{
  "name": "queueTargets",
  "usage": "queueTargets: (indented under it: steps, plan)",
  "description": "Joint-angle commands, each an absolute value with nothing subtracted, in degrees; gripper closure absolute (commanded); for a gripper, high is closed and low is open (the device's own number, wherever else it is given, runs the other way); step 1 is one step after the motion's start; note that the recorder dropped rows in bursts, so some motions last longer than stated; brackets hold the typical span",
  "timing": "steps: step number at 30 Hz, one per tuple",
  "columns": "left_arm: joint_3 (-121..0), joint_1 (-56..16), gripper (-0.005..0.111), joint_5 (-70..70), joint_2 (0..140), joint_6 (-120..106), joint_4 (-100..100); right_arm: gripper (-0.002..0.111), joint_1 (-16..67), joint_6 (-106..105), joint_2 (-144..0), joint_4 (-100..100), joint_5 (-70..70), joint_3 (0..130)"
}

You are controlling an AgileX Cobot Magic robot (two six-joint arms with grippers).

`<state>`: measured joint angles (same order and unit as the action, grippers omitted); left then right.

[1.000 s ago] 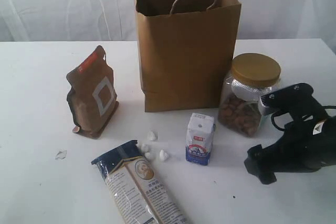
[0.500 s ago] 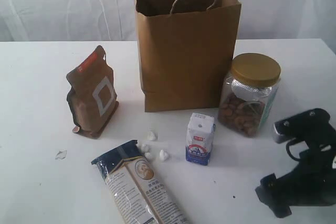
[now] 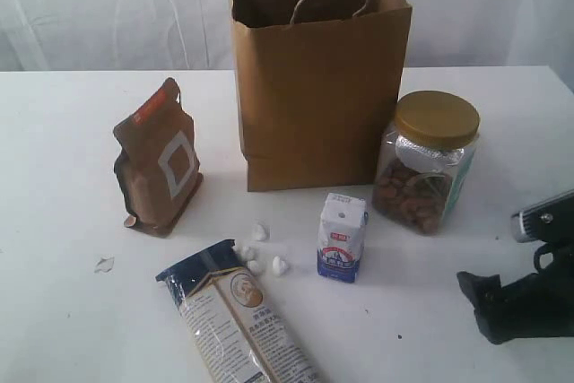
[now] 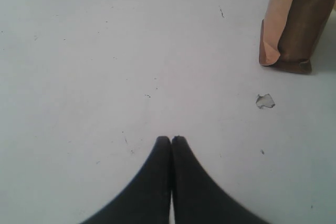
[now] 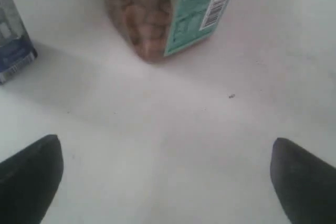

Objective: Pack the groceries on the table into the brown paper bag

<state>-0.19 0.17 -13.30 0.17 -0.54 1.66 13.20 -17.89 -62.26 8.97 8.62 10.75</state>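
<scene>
Upon the white counter (image 3: 54, 132) the brown paper bag (image 3: 318, 87) is seen upright behind the small white-blue carton (image 3: 342, 238), with the left claw (image 4: 171, 142) pressed together and the right claw (image 5: 164, 148) spread apart.

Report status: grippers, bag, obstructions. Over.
Left gripper shut, empty. Right gripper open, empty, near jar. Brown paper bag upright, open; pouch, carton, noodle packet on table. No obstruction seen.

The black arm (image 3: 529, 307) at 4 o'clock has a grey top bit; left gripper (image 4: 171, 141) and right gripper (image 5: 164, 150) are black too.
</scene>
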Motion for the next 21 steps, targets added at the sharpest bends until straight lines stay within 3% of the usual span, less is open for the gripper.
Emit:
queueTargets:
  steps: [1, 6, 9, 14, 21]
  plan:
    - [0.0, -0.2, 0.107, -13.3, 0.0, 0.0, 1.6, 0.003, 8.7, -12.6, -65.3, 1.4, 10.2, 11.5]
    - [0.0, -0.2, 0.107, -13.3, 0.0, 0.0, 1.6, 0.003, 6.7, 10.8, -67.0, 0.5, 21.6, 16.1]
    - [0.0, -0.2, 0.107, -13.3, 0.0, 0.0, 1.6, 0.003, 6.9, 13.6, -61.4, -1.2, 16.9, 19.8]
    - [0.0, -0.2, 0.107, -13.3, 0.0, 0.0, 1.6, 0.003, 8.1, 11.4, -55.8, -8.4, -4.1, 36.4]
    - [0.0, -0.2, 0.107, -13.3, 0.0, 0.0, 1.6, 0.003, 8.6, -10.2, -71.1, 0.8, -30.0, 56.3]
